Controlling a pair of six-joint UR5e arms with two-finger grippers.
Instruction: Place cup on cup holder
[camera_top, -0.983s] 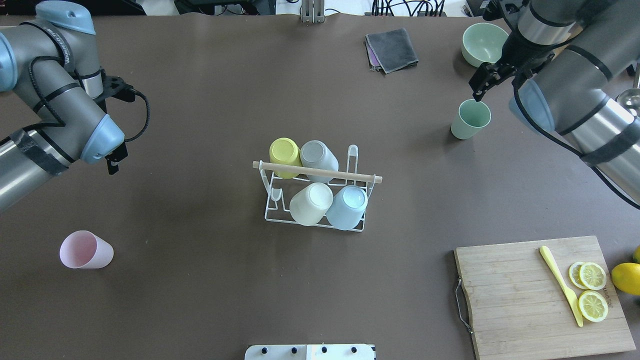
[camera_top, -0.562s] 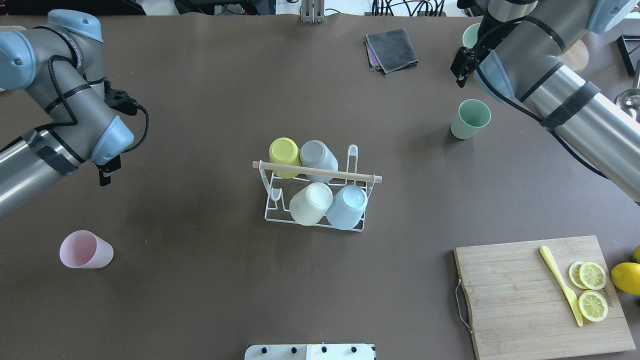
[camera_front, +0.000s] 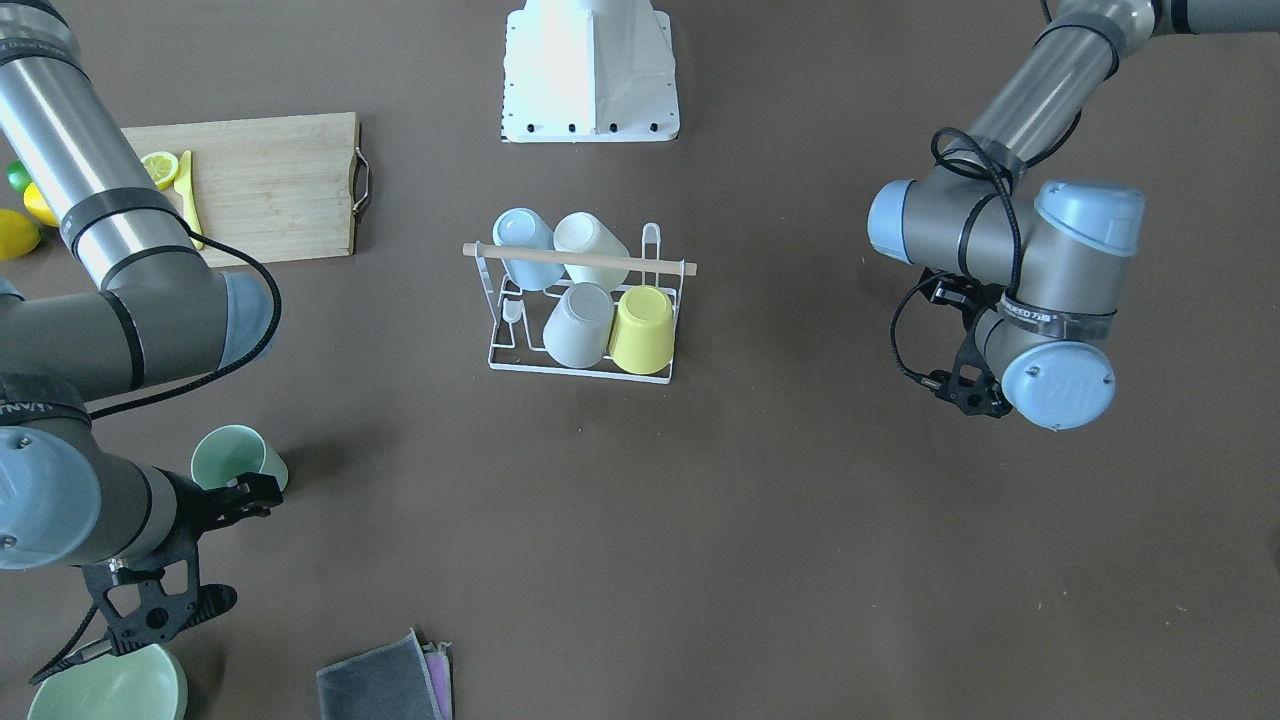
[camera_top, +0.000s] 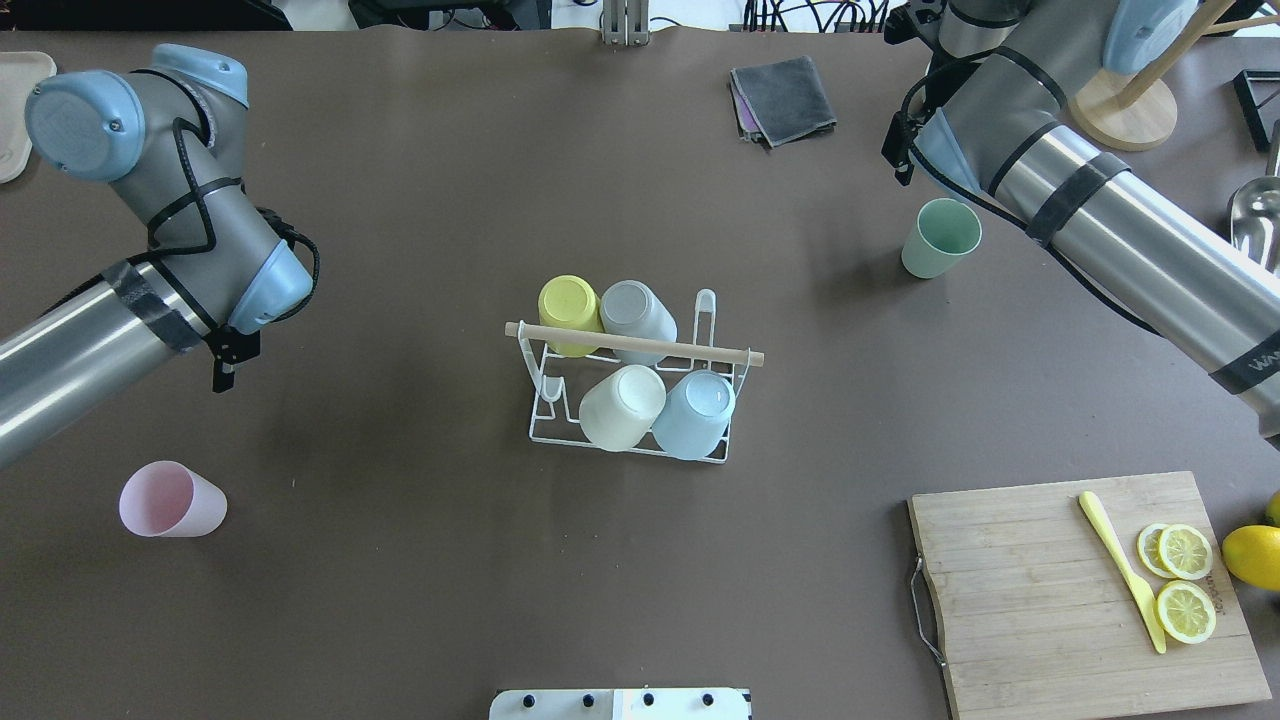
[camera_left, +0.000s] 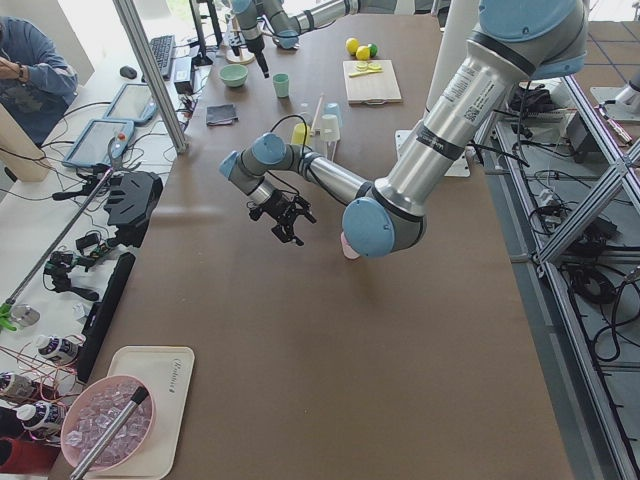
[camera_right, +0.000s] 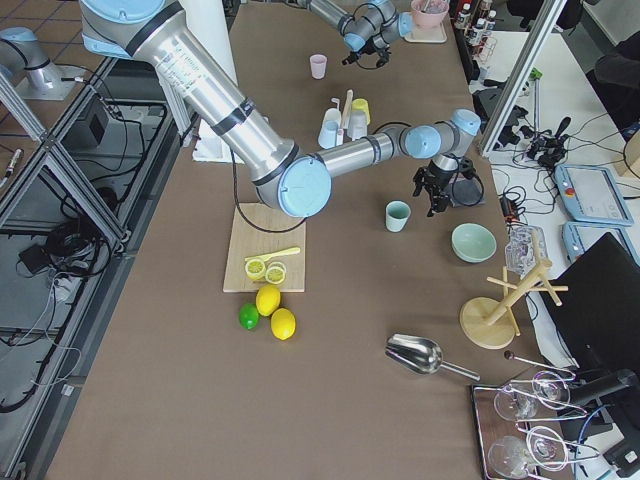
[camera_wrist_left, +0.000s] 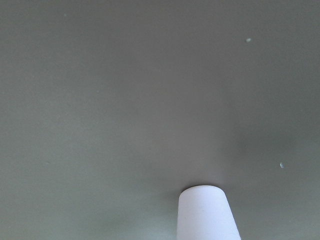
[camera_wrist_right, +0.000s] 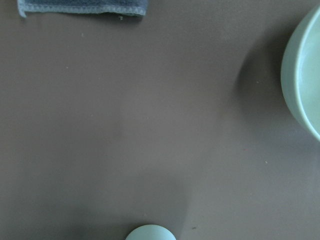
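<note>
White wire cup holder with wooden rod, four cups upturned on it.
Mint cup stands upright; right gripper jaws apart, empty; left gripper unclear.

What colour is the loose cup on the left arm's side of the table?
The cup is pale pink, clearest in the overhead exterior view.
</note>
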